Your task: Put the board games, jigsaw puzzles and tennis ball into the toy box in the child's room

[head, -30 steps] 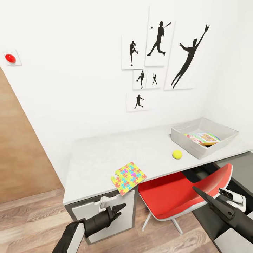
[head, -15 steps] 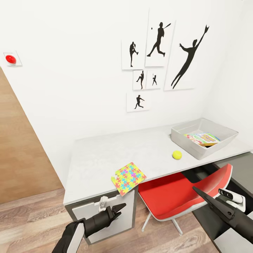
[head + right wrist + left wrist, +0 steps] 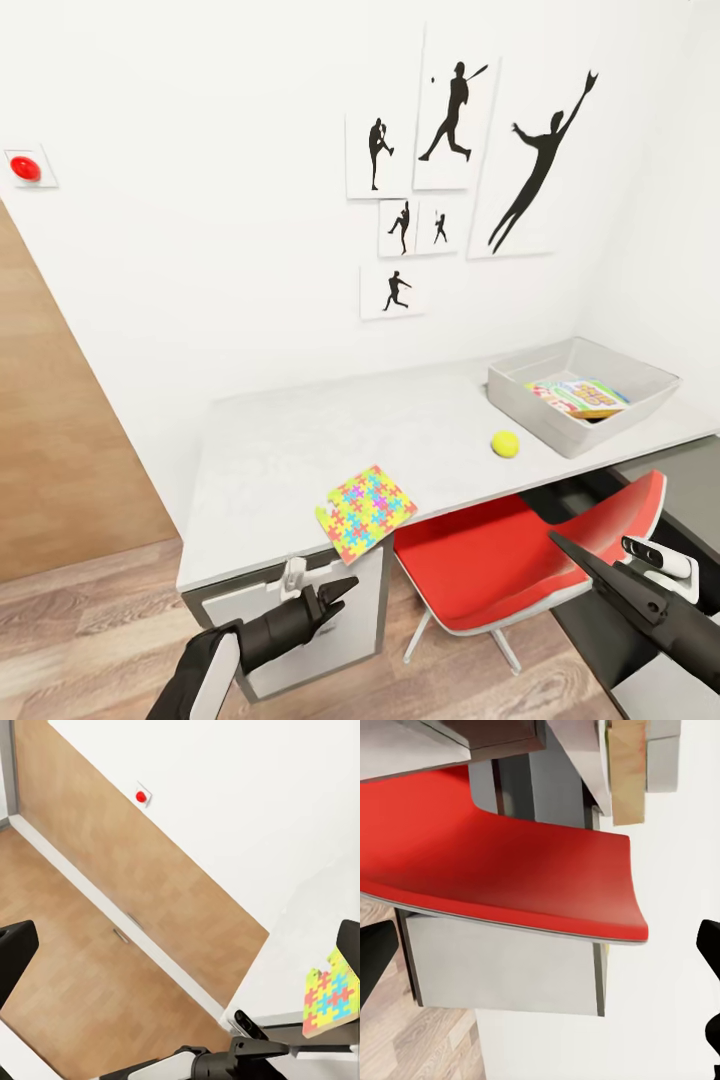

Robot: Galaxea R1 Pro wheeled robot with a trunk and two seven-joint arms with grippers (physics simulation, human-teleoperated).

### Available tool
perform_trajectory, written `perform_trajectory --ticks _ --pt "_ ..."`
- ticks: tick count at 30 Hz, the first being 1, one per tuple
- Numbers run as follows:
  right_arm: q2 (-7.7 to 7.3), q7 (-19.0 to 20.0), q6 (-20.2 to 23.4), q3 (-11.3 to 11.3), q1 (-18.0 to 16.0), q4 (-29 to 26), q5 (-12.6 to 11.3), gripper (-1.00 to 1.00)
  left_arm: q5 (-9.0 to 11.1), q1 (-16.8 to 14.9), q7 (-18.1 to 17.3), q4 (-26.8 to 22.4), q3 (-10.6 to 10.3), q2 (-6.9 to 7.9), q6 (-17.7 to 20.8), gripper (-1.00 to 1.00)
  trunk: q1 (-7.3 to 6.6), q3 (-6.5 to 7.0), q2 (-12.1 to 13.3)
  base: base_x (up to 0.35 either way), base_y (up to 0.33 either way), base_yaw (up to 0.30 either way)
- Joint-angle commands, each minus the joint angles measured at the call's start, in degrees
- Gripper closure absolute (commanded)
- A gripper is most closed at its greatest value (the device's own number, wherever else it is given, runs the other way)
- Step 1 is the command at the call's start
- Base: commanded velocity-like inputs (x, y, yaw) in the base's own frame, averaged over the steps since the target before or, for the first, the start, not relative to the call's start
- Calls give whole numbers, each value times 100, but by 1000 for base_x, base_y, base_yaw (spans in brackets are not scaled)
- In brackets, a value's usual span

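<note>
A: What takes up the most room?
B: The table (image 3: 300,440), its pale top running from near left to far right along the white wall. Under its front edge sits a red chair (image 3: 490,560).

A: And the toy box (image 3: 530,395)?
B: At the table's far right end, long axis angled toward the corner. A colourful board game (image 3: 577,394) lies flat inside.

A: Anything else on the top?
B: A jigsaw puzzle (image 3: 366,507) sits at the front edge, turned corner-first like a diamond, one corner overhanging. The tennis ball (image 3: 505,443) rests between puzzle and box, near the box.

A: The grippers?
B: The left gripper (image 3: 335,592) hangs below the table front, fingers wide open, holding nothing. The right gripper (image 3: 570,550) points up-left by the chair; how far open, I cannot tell.
</note>
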Motion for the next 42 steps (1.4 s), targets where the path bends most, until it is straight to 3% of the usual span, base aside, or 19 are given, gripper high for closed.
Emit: perform_trajectory --ticks 1,42 --pt "-2 -4 47 0 1 -2 -31 -100 7 -3 -13 0 17 -5 34 -100 1 -4 -3 86 0 0" --pt "-2 -4 47 1 1 -3 -31 -100 7 -3 -30 0 24 -3 34 -100 1 -4 -3 51 0 0"
